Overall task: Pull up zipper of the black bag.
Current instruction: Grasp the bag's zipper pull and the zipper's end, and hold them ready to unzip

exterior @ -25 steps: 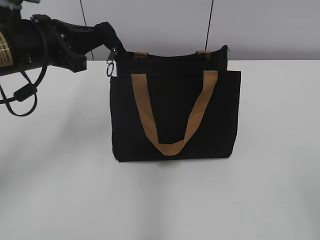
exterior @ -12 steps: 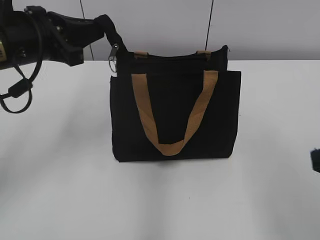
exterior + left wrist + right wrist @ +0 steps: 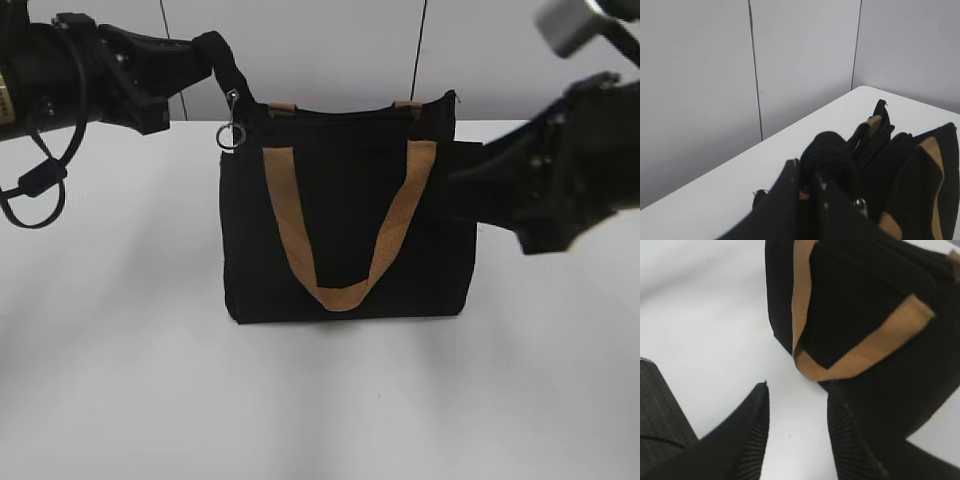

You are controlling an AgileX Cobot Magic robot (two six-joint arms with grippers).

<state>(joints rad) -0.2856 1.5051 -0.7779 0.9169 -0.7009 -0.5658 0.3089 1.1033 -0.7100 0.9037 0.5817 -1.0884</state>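
The black bag stands upright on the white table, its tan handle hanging down the front. The zipper runs along its top edge. My left gripper is shut on a black fabric tab at the bag's top left corner, also seen in the left wrist view. A silver ring hangs below that tab. My right gripper is open in front of the bag's right side. The right wrist view shows its jaws over bare table beside the bag.
A grey panelled wall stands right behind the bag. My left arm's cable loops down at the far left. White table surface lies in front of the bag and to both sides.
My right arm has come in from the right edge to the bag's right side. My left gripper keeps its hold on the corner tab, and the silver ring hangs slightly lower.
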